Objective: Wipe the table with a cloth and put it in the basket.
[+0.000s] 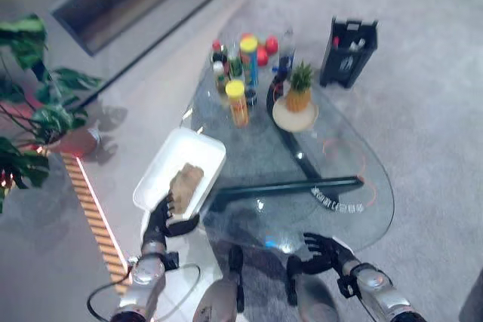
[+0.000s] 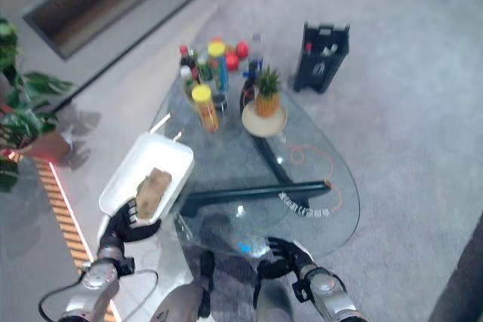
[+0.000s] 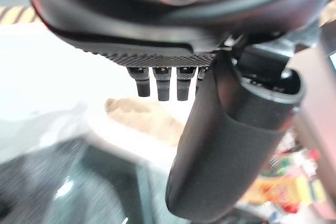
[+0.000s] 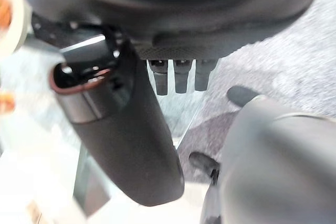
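Note:
A brown cloth (image 1: pixel 185 184) lies crumpled inside the white rectangular basket (image 1: pixel 170 154), which stands at the left edge of the glass table (image 1: pixel 362 167). My left hand (image 1: pixel 161 219) moves above the basket's near rim, just short of the cloth, its fingers relaxed and holding nothing. In the left wrist view the cloth (image 3: pixel 142 116) shows past the straight thumb (image 3: pixel 220 150). My right hand (image 1: pixel 324 250) hovers at the table's near edge with its fingers spread open and nothing in it.
Several bottles and jars (image 1: pixel 240 73) crowd the table's far end beside a small pineapple on a plate (image 1: pixel 296 103). An orange cord (image 1: pixel 341 148) lies on the glass, and the table's dark base shows through it. A black bin (image 1: pixel 347 52) stands on the carpet; a plant (image 1: pixel 34 103) is at left.

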